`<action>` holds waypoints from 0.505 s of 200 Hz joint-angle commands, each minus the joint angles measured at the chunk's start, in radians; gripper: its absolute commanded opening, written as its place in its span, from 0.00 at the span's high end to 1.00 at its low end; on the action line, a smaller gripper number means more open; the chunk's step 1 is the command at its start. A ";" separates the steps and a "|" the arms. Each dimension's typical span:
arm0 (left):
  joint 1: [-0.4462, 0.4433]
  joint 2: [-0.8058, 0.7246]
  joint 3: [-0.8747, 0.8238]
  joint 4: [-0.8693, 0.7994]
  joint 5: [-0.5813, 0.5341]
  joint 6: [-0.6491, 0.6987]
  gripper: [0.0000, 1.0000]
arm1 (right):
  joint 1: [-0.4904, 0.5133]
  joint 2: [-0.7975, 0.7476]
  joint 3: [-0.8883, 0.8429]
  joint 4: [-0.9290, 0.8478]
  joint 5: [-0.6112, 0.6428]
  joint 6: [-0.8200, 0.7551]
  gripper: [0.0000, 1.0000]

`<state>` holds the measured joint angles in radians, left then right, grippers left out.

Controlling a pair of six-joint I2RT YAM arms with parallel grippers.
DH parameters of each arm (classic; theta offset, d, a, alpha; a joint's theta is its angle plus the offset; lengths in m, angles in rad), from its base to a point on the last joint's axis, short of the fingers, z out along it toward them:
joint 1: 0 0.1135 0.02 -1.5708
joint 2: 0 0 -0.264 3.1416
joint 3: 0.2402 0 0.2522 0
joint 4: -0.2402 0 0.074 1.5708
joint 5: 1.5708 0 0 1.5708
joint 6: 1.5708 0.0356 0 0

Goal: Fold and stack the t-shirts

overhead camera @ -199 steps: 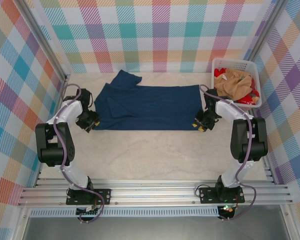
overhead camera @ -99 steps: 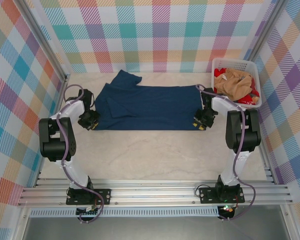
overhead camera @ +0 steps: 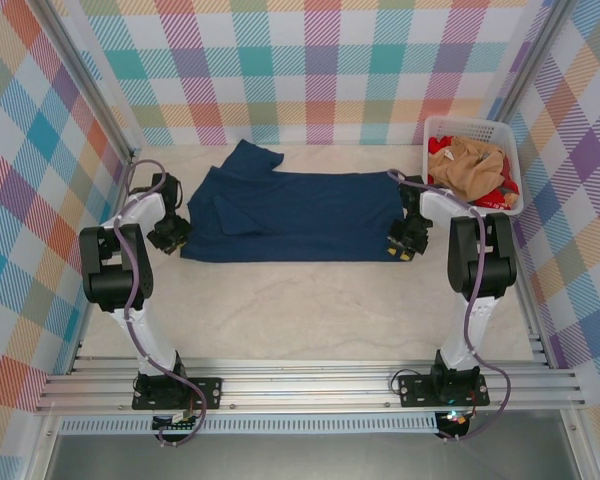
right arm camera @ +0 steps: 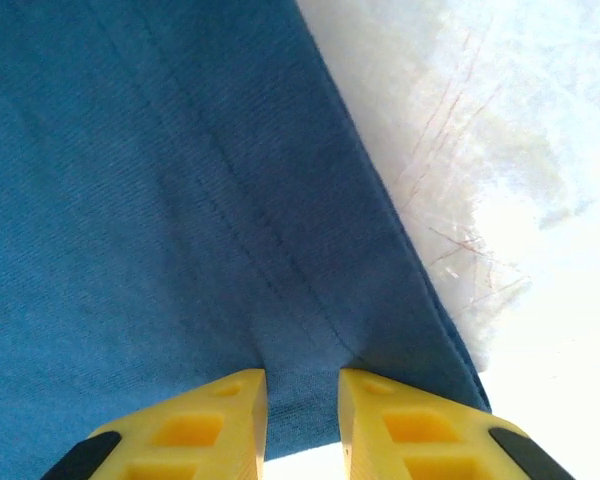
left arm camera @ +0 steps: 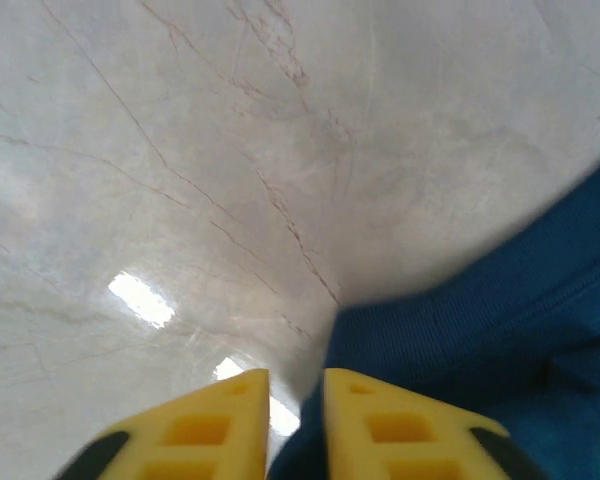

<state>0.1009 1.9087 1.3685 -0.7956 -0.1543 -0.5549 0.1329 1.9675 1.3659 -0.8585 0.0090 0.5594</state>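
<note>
A navy blue t-shirt (overhead camera: 290, 210) lies spread flat across the back half of the table, one sleeve sticking out toward the wall; no print shows. My left gripper (overhead camera: 170, 235) is at the shirt's near left corner, and in the left wrist view that gripper (left arm camera: 296, 400) is slightly open at the navy cloth (left arm camera: 500, 330) edge. My right gripper (overhead camera: 404, 240) sits at the near right corner; in the right wrist view it (right arm camera: 302, 400) is slightly open over the hem of the cloth (right arm camera: 160, 200). A tan-orange shirt (overhead camera: 468, 165) and a red one (overhead camera: 500, 195) lie crumpled in the basket.
The white plastic basket (overhead camera: 466, 121) stands at the back right, close beside the right arm. Bare marble-patterned tabletop (overhead camera: 300, 310) stretches from the shirt's near edge to the arm bases. Checked walls close in the back and both sides.
Both arms have drawn their elbows in and stand more upright. The left gripper has shifted slightly left and back, pulling the shirt's near left corner outward. The right gripper has barely moved.
</note>
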 commanded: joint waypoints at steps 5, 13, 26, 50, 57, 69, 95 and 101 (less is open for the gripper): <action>-0.033 -0.107 0.034 -0.079 -0.088 0.004 0.61 | 0.010 -0.104 0.007 -0.044 0.045 -0.025 0.74; -0.054 -0.135 0.029 -0.089 -0.078 -0.017 0.60 | 0.010 -0.131 -0.003 -0.042 0.050 -0.020 0.73; -0.093 -0.164 0.016 -0.093 -0.034 -0.062 0.62 | 0.010 -0.166 -0.022 -0.025 0.037 -0.013 0.73; -0.141 -0.151 -0.025 -0.038 0.110 -0.186 0.73 | 0.020 -0.168 -0.043 0.013 -0.017 0.017 0.73; -0.143 -0.133 -0.040 -0.007 0.147 -0.220 0.76 | 0.022 -0.157 -0.045 0.027 -0.035 0.028 0.73; -0.144 -0.096 -0.046 0.038 0.182 -0.262 0.81 | 0.027 -0.127 -0.041 0.045 -0.057 0.046 0.74; -0.140 0.006 0.007 0.062 0.157 -0.264 0.84 | 0.039 -0.059 -0.016 0.068 -0.057 0.068 0.75; -0.139 0.028 0.023 0.054 0.143 -0.253 0.84 | 0.039 -0.041 -0.009 0.067 -0.052 0.071 0.75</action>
<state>-0.0490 1.8439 1.3537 -0.7570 -0.0185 -0.7673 0.1608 1.8565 1.3476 -0.8085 -0.0208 0.5945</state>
